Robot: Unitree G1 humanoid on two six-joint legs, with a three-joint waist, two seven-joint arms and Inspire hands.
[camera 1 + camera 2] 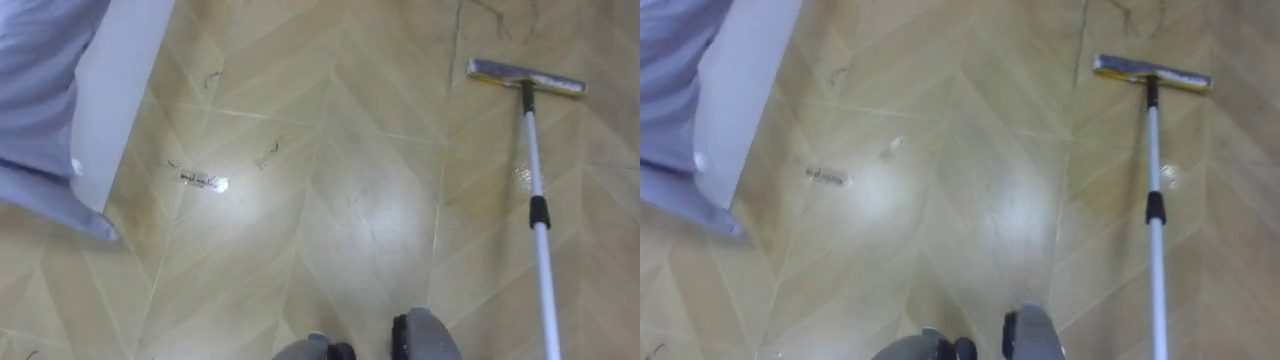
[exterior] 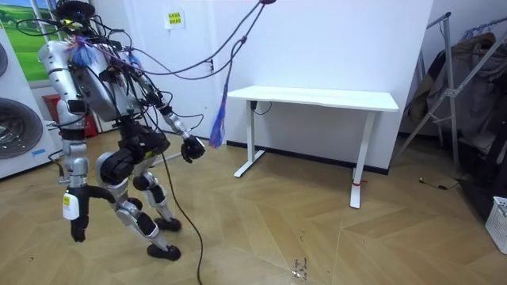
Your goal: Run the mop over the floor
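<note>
A flat mop lies on the wooden floor at the upper right, its grey head (image 1: 525, 78) turned crosswise. Its white pole (image 1: 537, 200), with a black collar halfway, runs down and out at the lower right edge; what holds it is hidden. In the room view I stand bent forward on the room view's left, facing its right. My left hand (image 2: 190, 149) is held out in front at waist height. My right hand (image 2: 77, 229) hangs low beside my leg. A small patch of dirt and hair (image 1: 203, 181) lies on the floor ahead to the left.
A white panel (image 1: 120, 90) with bluish-grey cloth (image 1: 40, 90) on it fills the upper left. A white desk (image 2: 317, 98) stands by the wall, a washing machine (image 2: 16, 127) behind me, and a drying rack with clothes (image 2: 467, 71) on the far right.
</note>
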